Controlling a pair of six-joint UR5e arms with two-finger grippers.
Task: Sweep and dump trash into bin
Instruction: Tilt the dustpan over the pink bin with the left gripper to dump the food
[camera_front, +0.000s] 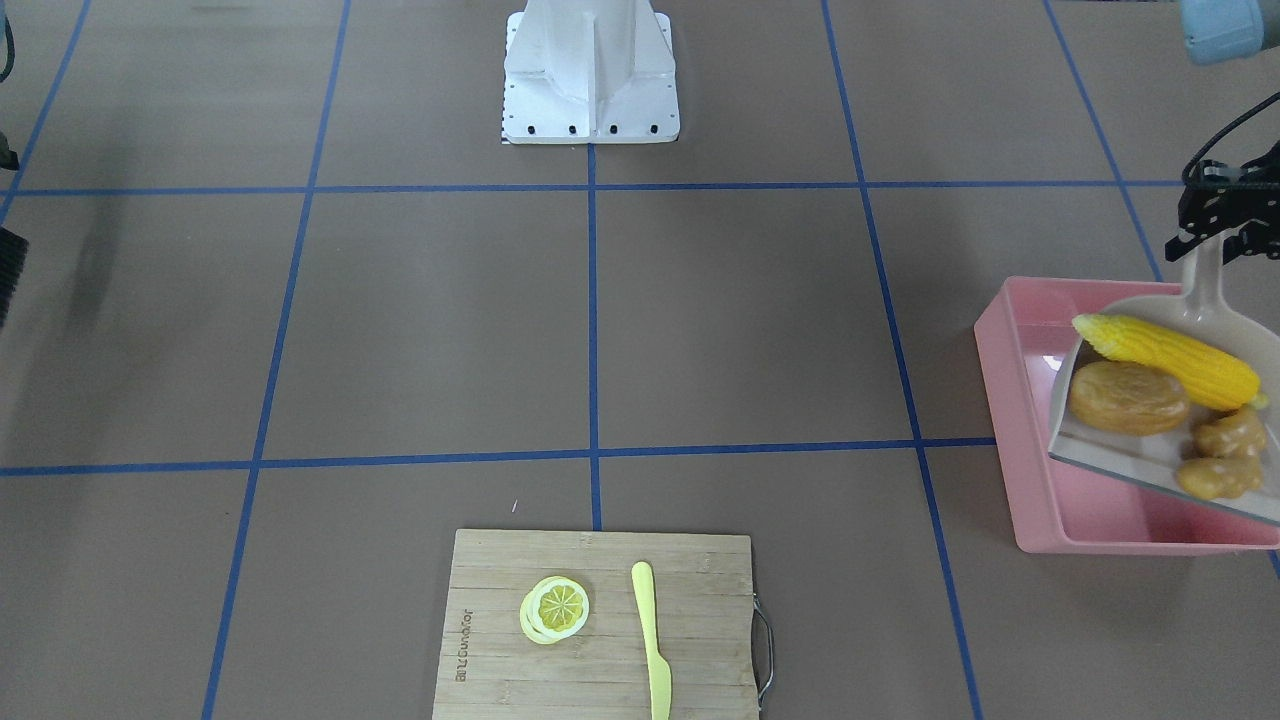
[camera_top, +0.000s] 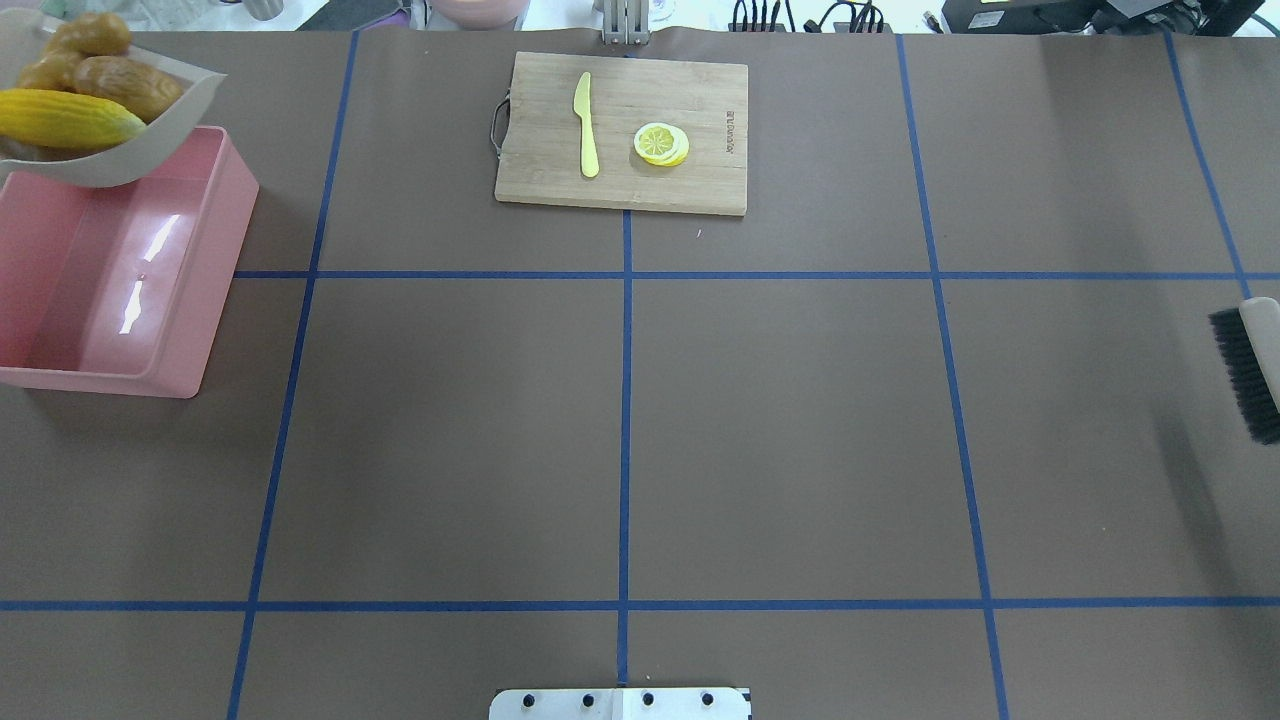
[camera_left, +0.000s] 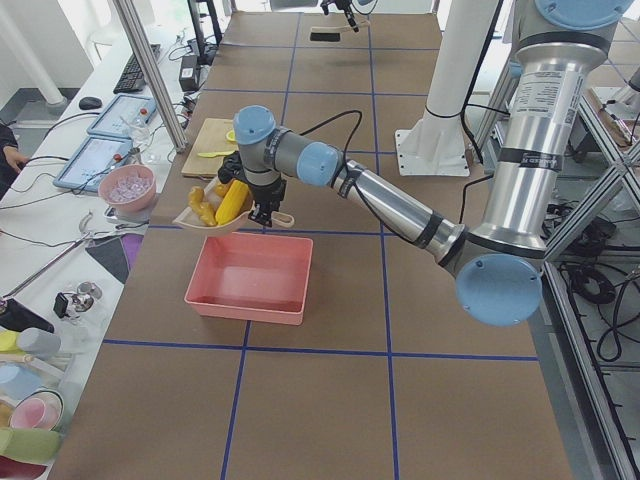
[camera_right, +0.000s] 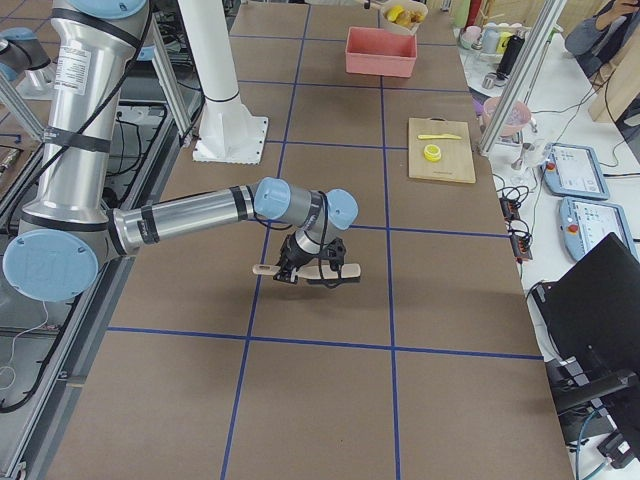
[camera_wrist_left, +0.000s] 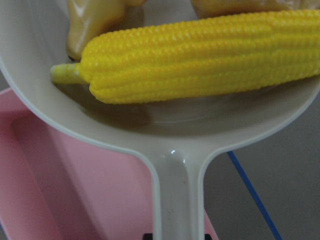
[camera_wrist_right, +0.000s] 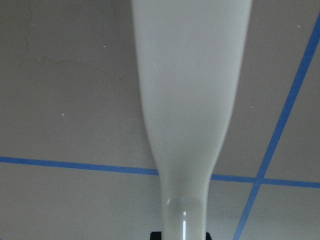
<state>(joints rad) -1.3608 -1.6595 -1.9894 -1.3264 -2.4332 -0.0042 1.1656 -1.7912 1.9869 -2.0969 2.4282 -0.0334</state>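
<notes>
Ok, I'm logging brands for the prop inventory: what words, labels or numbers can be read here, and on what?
Brand mark burnt into the wooden cutting board: too blurred to read.
Pink bin, dustpan, brush: no text visible.

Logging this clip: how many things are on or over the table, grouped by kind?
Toy foods: 4 (yellow corn cob, lumpy brown potato, knobbly tan ginger root, yellow lemon slice)
Sweeping tools: 2 (beige plastic dustpan, black-bristled brush)
Kitchen items: 2 (yellow plastic knife, bamboo cutting board)
Containers: 1 (pink rectangular plastic tub)
Total: 9
</notes>
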